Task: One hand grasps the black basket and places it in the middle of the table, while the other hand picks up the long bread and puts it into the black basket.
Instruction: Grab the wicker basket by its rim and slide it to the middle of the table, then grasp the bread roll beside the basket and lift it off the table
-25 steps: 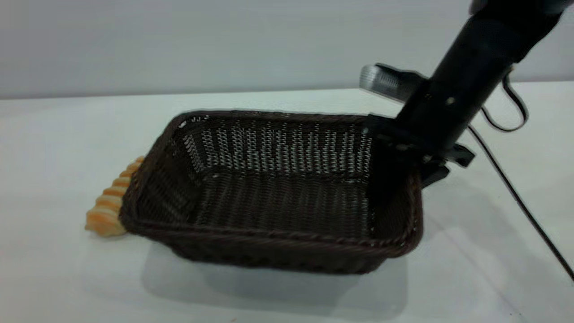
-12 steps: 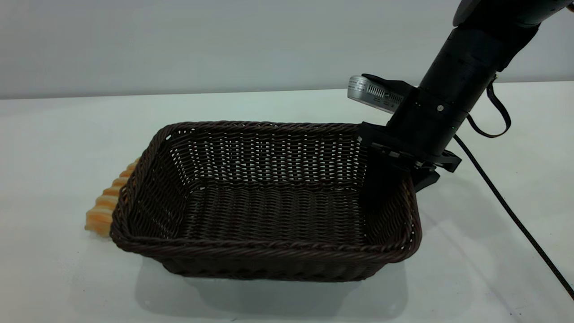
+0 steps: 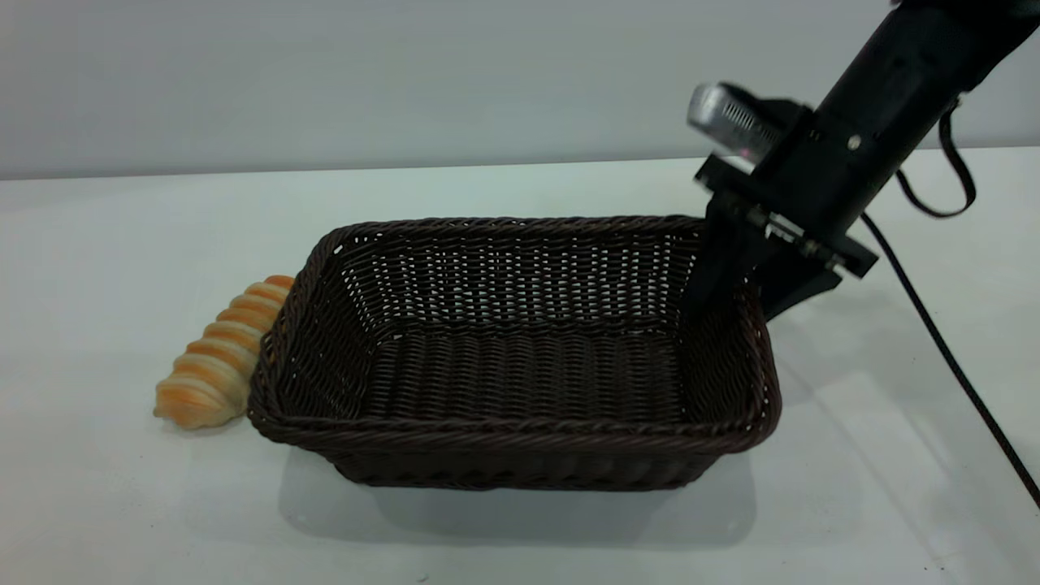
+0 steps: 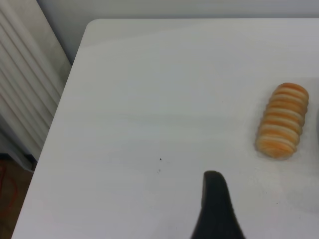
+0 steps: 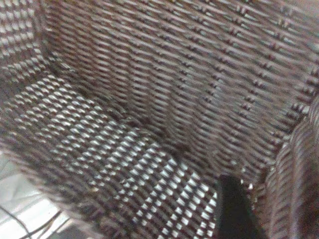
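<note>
long bread [image 3: 215,354] lies lower left, long axis angling up-right, touching black basket [image 3: 520,455]. right gripper [image 3: 743,280] straddles the basket's right rim, parted. left gripper [image 4: 215,209] farther; jaws unclear.

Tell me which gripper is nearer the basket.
Right. The right gripper straddles the basket at its right wall; the left gripper hangs over bare table, short of the bread.

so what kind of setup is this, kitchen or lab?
Looks like a lab test bench, not a kitchen: bare white table against a blank wall, holding only a wicker basket and a bread loaf, with the right gripper at the basket's rim.
</note>
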